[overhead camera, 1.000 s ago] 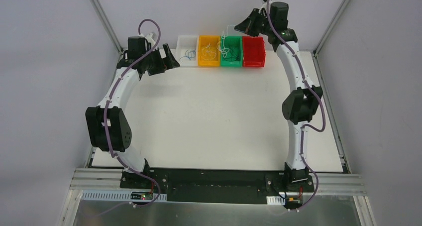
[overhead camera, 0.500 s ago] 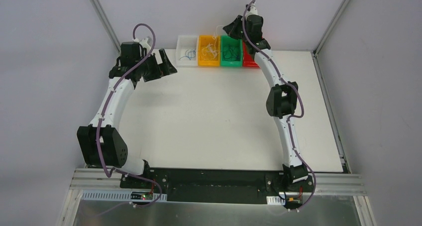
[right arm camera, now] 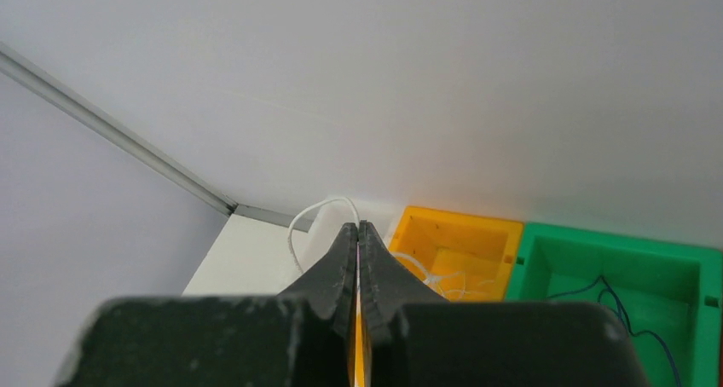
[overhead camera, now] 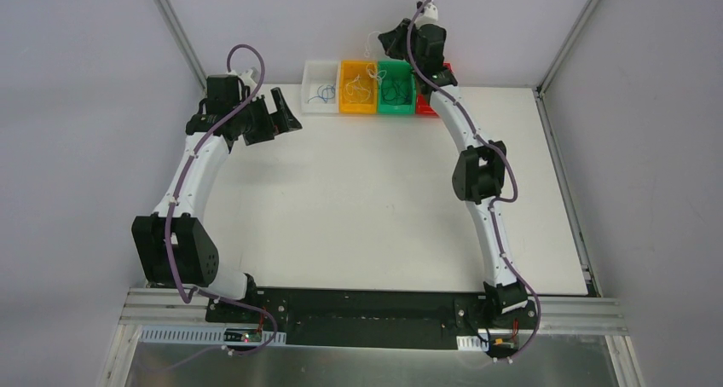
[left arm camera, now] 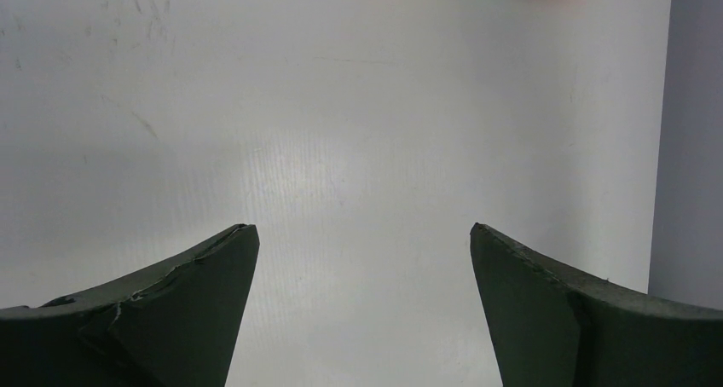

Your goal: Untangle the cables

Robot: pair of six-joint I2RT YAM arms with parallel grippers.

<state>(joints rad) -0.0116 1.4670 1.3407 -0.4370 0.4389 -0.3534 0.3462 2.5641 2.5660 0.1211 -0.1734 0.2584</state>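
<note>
The surface carries a row of bins at its far edge: white bin, yellow bin, green bin, red bin. The left tool hovers near the white bin, fingers wide apart and empty. The right tool hangs above the yellow and green bins, clamped on a white cable. More cables lie in the white, yellow and green bins.

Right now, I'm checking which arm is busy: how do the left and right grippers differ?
The left gripper is wide open and holds nothing; the right gripper is shut on a white cable. The left gripper hangs over the table; the right gripper is raised by the yellow bin. Both have dark fingers.
</note>
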